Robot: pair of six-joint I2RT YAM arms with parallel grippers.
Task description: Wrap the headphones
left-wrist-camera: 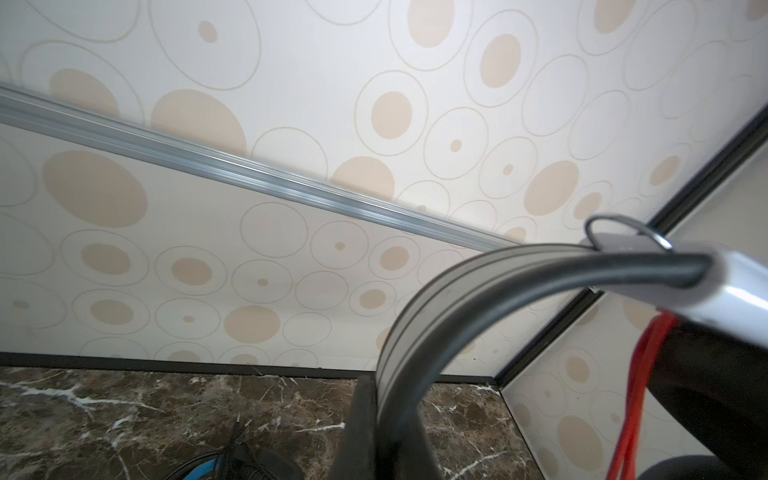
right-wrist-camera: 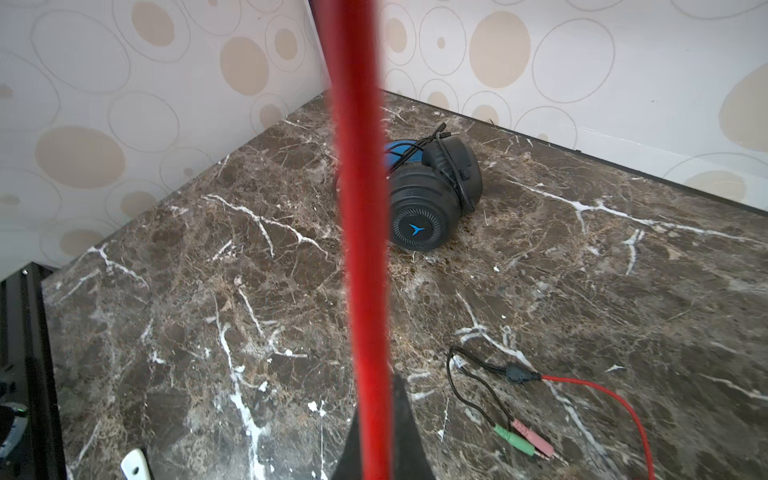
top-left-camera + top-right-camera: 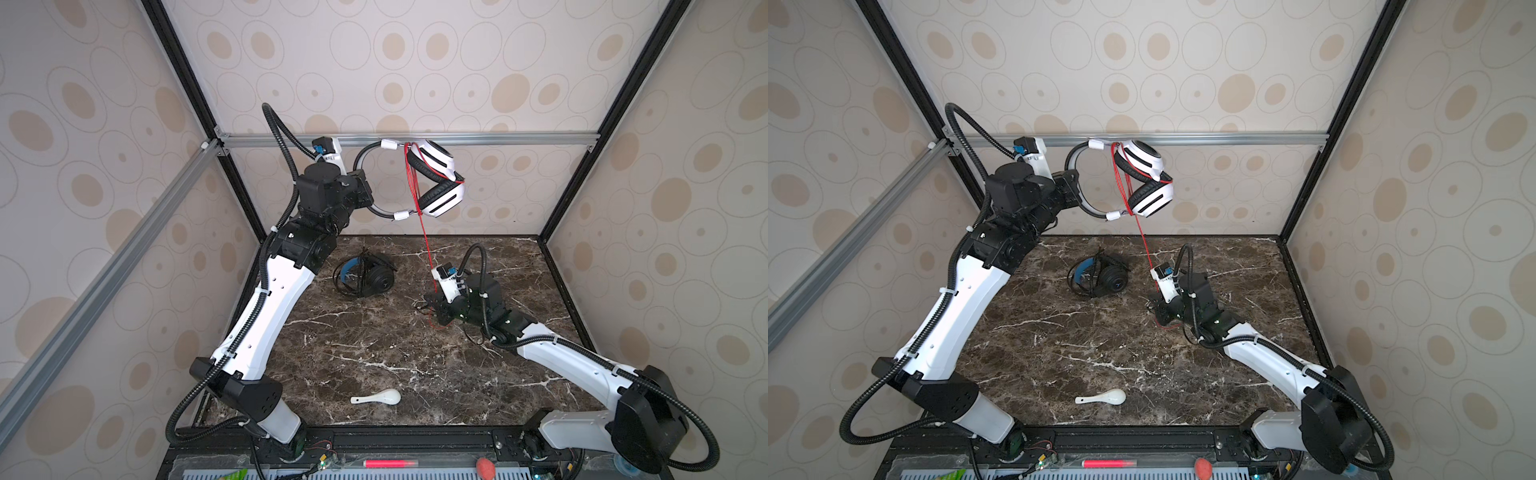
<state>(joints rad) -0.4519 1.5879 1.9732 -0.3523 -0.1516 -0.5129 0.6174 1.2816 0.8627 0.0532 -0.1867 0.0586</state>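
Note:
My left gripper (image 3: 368,193) (image 3: 1076,190) (image 1: 384,419) is shut on the headband (image 1: 457,299) of the white headphones (image 3: 438,183) (image 3: 1148,183) and holds them in the air near the back wall. Their red cord (image 3: 426,245) (image 2: 357,208) is looped across the earcups and runs down taut to my right gripper (image 3: 434,303) (image 3: 1158,305) (image 2: 374,419), which is shut on it low over the table. The cord's end with green and pink plugs (image 2: 523,444) lies on the table. The black headphones (image 3: 365,274) (image 3: 1098,276) (image 2: 432,195) lie on the table at the back, their thin cord around them.
A small white ceramic spoon (image 3: 380,397) (image 3: 1104,397) lies near the front edge of the dark marble table (image 3: 374,345). Patterned walls and an aluminium rail (image 3: 478,139) close in the back and sides.

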